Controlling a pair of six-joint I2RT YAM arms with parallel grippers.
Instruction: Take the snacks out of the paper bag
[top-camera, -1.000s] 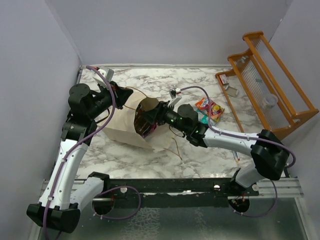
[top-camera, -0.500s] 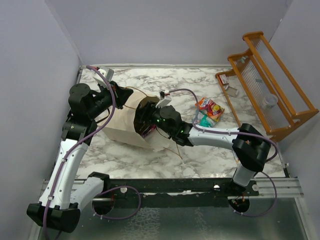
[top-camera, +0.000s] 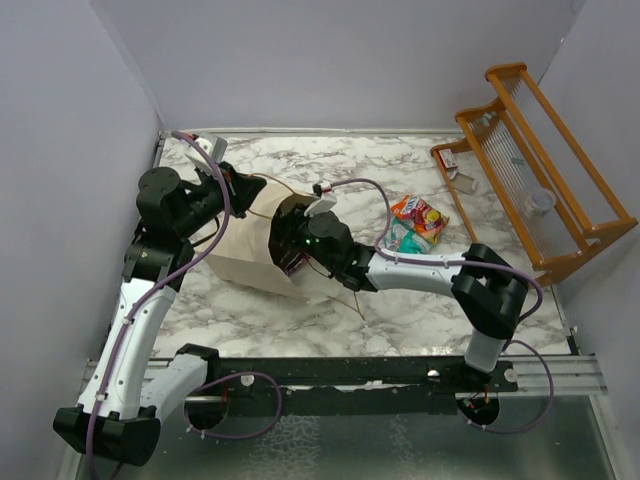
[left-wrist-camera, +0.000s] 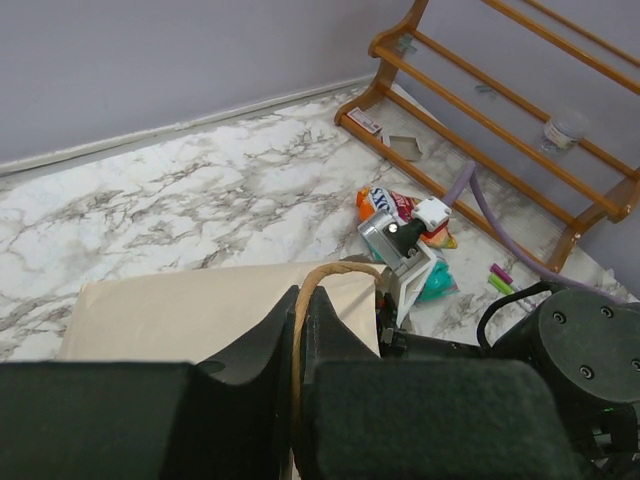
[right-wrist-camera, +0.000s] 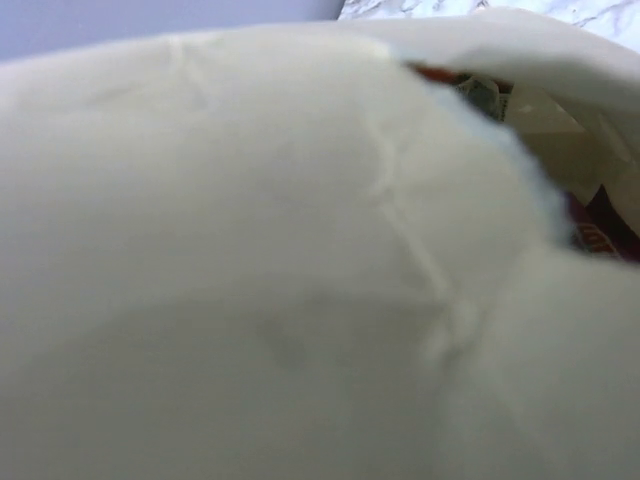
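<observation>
The beige paper bag (top-camera: 240, 250) lies on its side with its mouth (top-camera: 290, 245) facing right. My left gripper (top-camera: 232, 192) is shut on its cord handle (left-wrist-camera: 335, 268) at the upper rim; in the left wrist view, the left gripper (left-wrist-camera: 300, 296) has both jaws pressed on the cord above the bag's wall (left-wrist-camera: 190, 310). My right gripper (top-camera: 298, 243) reaches into the mouth, its fingers hidden. The right wrist view is filled with blurred bag paper (right-wrist-camera: 250, 250); dark packets (right-wrist-camera: 600, 232) show through a gap. An orange-red packet (top-camera: 417, 212) and a green packet (top-camera: 400, 240) lie outside.
A wooden rack (top-camera: 530, 160) stands at the right edge of the marble table (top-camera: 330, 165). Green and pink marker pens (left-wrist-camera: 497, 278) lie near the right arm. A loose cord handle (top-camera: 350, 298) trails on the table in front of the bag's mouth.
My right arm has pushed left, deeper into the bag's mouth. My left gripper has kept its hold on the handle and has not moved.
</observation>
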